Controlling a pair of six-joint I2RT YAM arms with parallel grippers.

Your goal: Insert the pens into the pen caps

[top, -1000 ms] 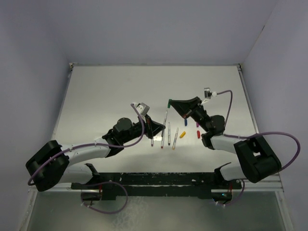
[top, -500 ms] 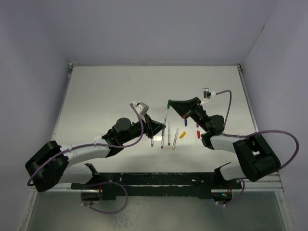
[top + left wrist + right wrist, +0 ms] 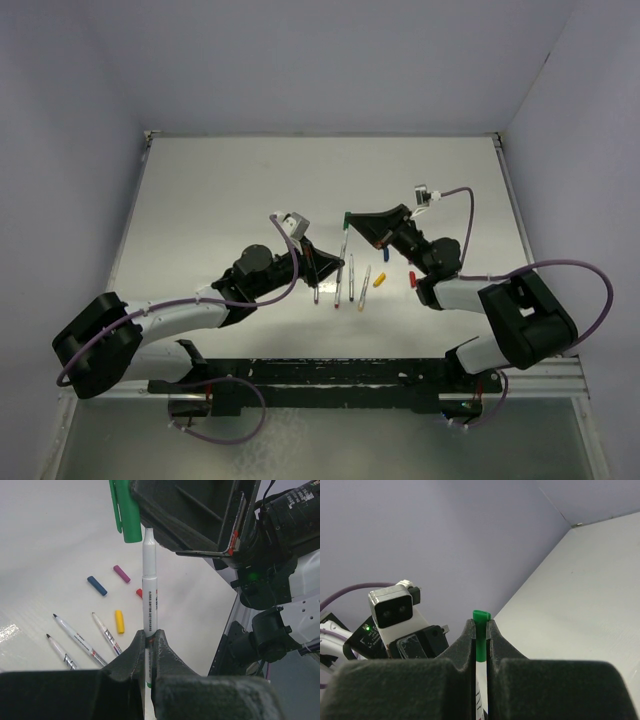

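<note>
My left gripper (image 3: 149, 636) is shut on a silver-grey pen (image 3: 149, 582) and holds it upright above the table. The pen and gripper also show in the top view, pen (image 3: 343, 246), gripper (image 3: 336, 266). My right gripper (image 3: 480, 626) is shut on the green cap (image 3: 480, 630) and holds it at the pen's tip. In the left wrist view the cap (image 3: 125, 510) sits just left of the tip; whether the tip is inside is unclear. Four pens (image 3: 75, 637) lie on the table. Blue (image 3: 97, 585), magenta (image 3: 121, 573), red (image 3: 139, 593) and yellow (image 3: 119, 621) caps lie beside them.
The loose pens (image 3: 351, 284) lie in a row between the two arms, with the yellow cap (image 3: 380, 280) and red cap (image 3: 412, 277) to their right. The right arm's body (image 3: 280, 580) looms close on the right of the held pen. White walls enclose the table.
My right gripper has moved slightly down and left with the green cap, bringing it closer to the tip of the held pen. The left gripper and its pen have stayed in place.
</note>
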